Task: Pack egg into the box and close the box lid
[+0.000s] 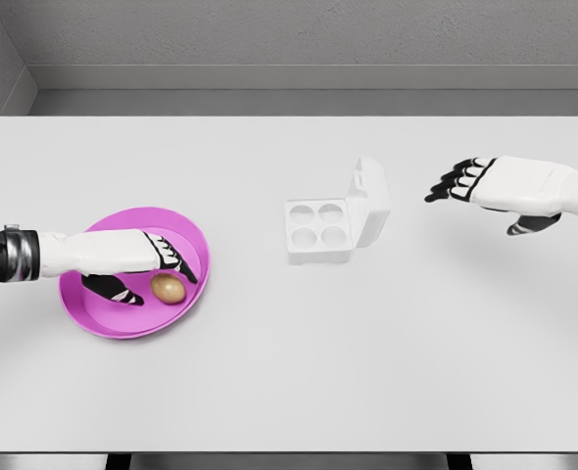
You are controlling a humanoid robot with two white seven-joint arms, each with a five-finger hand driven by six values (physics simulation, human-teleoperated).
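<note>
Head view: left hand [137, 266], fingers spread, empty, over pink plate [186, 227]; brown egg [168, 289] just beside at 4 o'clock, long axis 3–9. Right hand [485, 182] spread, well apart.

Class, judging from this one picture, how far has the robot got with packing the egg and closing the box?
Done: nothing is packed; the egg box stands open, all four cups empty. In hand: the left hand is over the pink plate, open fingers around the egg, no firm grip visible. The right hand hovers open right of the box. Left: grasp, carry, place the egg, shut the lid.
</note>
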